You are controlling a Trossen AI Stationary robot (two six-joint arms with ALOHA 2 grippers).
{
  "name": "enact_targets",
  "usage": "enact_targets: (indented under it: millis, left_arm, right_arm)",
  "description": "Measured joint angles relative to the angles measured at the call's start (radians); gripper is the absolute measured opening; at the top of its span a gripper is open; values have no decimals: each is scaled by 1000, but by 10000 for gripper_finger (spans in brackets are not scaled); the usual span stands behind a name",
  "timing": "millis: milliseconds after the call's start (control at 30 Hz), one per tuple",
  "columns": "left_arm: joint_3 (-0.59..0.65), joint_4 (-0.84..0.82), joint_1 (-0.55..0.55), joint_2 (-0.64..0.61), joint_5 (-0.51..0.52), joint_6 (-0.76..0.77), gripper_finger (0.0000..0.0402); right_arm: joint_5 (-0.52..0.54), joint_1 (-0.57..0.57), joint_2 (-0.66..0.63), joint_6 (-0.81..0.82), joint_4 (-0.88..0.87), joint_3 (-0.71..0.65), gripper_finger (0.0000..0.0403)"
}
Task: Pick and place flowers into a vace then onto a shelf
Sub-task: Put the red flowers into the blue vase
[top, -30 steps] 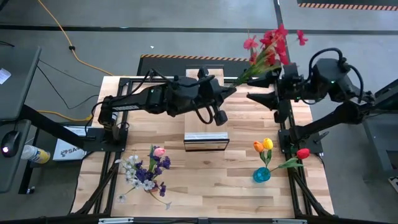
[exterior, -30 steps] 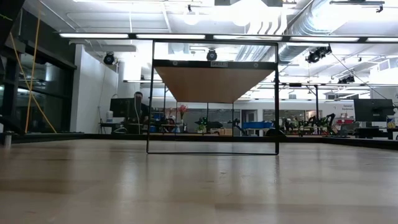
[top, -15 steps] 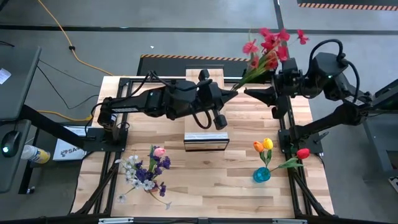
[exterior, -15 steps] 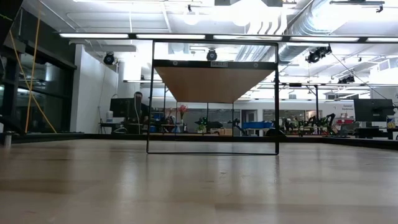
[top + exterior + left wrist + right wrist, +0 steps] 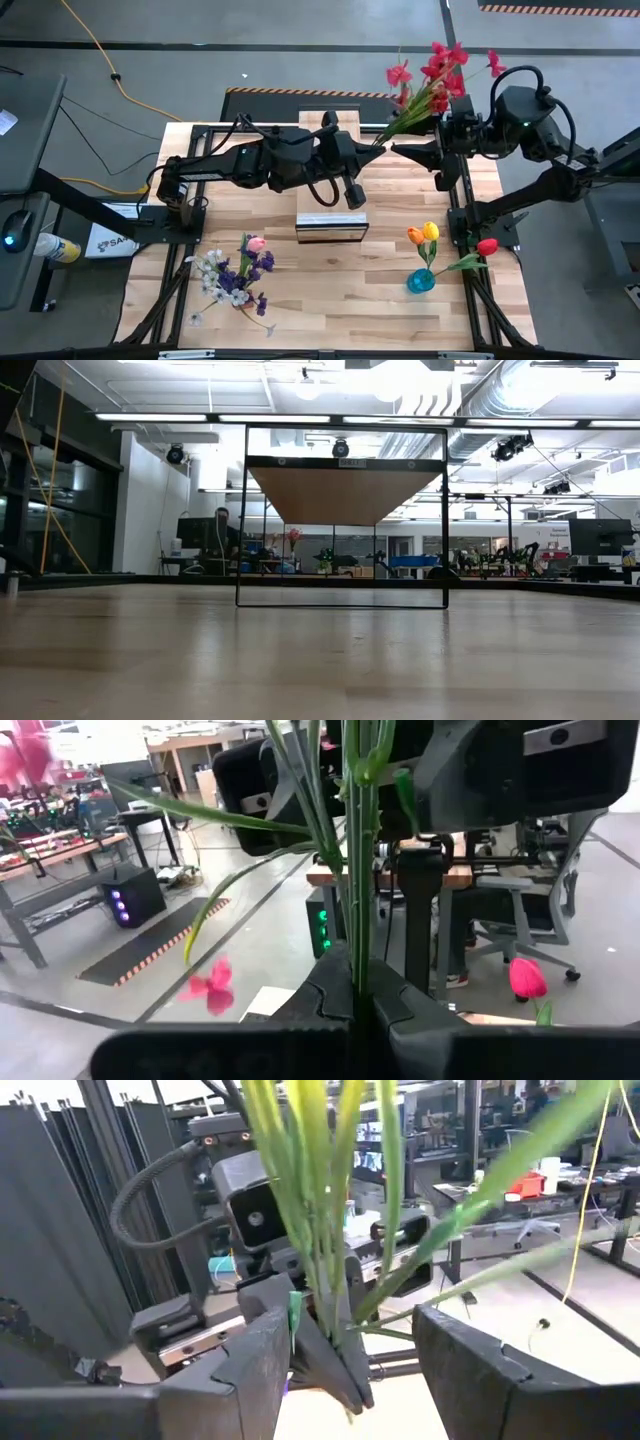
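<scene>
**Red spray mid-handover, most flowers still on the table**

Since a second ago, our right gripper [image 5: 400, 150] has crept in toward the left arm and the red spray [image 5: 432, 75] has tipped a little more upright. We hold the spray's stems pinched tight in the left gripper [image 5: 372, 150], above the far edge of the table [image 5: 330, 290]. The right fingers [image 5: 250, 1365] stand apart on either side of the stems, not yet closed on them. By our reckoning we are early in the task: a blue vase [image 5: 421, 281] near the right edge holds three tulips [image 5: 424, 234], the red one leaning out to the right, the purple and white bunch [image 5: 235, 275] lies loose, and the shelf [image 5: 331, 222] carries nothing.
</scene>
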State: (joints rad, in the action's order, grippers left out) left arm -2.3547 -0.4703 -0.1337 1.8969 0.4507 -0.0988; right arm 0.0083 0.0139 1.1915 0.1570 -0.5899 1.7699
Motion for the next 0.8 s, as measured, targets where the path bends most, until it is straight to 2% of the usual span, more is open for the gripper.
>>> enact_targets:
  millis: [333, 567, 800]
  left_arm:
    - [0, -7, 1, 0, 43, 2, 26]
    - [0, -60, 2, 0, 142, 2, 26]
    - [0, -41, 2, 0, 138, 1, 26]
  right_arm:
    - [-69, 7, 0, 39, 19, 0, 204]
    - [-87, -11, -13, 69, -52, 0, 204]
    - [-84, -10, -13, 87, -135, 0, 205]
